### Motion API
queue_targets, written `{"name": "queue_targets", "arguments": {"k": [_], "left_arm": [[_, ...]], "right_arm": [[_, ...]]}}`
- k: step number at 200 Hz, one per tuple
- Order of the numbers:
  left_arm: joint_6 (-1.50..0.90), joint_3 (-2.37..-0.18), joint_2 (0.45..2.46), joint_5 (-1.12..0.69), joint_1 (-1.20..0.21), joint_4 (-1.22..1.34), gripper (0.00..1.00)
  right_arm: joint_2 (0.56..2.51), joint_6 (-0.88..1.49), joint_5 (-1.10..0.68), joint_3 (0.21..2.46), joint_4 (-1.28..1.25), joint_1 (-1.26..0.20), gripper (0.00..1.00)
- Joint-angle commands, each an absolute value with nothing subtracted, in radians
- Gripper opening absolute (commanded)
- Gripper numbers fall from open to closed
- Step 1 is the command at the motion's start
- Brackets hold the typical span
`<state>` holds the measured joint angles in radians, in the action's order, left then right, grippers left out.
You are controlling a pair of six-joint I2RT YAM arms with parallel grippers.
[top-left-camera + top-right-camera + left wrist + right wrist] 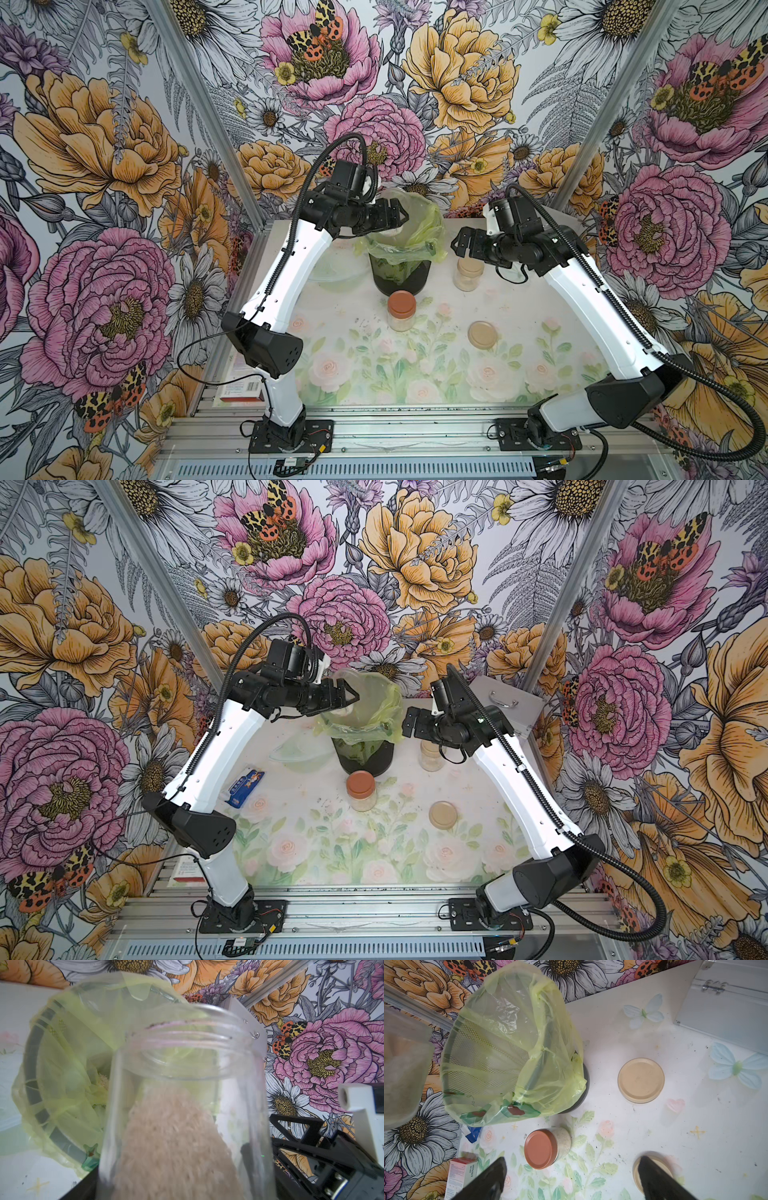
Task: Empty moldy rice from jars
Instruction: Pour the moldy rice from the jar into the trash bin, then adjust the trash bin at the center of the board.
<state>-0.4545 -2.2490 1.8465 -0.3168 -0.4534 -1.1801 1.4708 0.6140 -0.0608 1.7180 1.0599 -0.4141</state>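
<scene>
Glass jar (182,1084), lidless and tilted in our left gripper (395,214), is sending rice (176,1136) toward the bin (483,1053); we are aiming its mouth inside the bag (550,1043), right gripper (458,245) waiting wide, empty.

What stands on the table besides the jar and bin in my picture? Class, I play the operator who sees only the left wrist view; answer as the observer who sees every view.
Observer: A red-lidded jar of rice stands closed on the table, on the robot's side of the bin.
Operator: Any other?
Observer: A beige-lidded jar stands right of the bin, near the right gripper.
Operator: Any loose lid?
Observer: One beige lid lies flat on the table, right of the red-lidded jar.
</scene>
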Motion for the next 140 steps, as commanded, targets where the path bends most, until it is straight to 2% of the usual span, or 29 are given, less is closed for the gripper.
{"name": "queue_targets", "arguments": {"k": [1, 39, 83, 140], "left_arm": [[-0.506, -2.359, 1.898, -0.4, -0.434, -1.273, 0.0], [-0.54, -2.472, 1.985, -0.459, -0.403, -1.395, 0.0], [-0.552, -2.677, 2.124, -0.58, -0.339, -1.536, 0.0], [-0.59, -2.697, 2.169, -0.661, -0.305, -1.543, 0.0]], "right_arm": [[1.485, 0.632, -0.069, 1.715, 0.995, -0.423, 1.0], [1.529, 0.661, -0.031, 1.73, 0.965, -0.424, 0.99], [1.686, 0.686, 0.0, 1.842, 0.959, -0.424, 0.99], [1.891, 0.716, -0.018, 2.031, 0.959, -0.425, 1.0]]}}
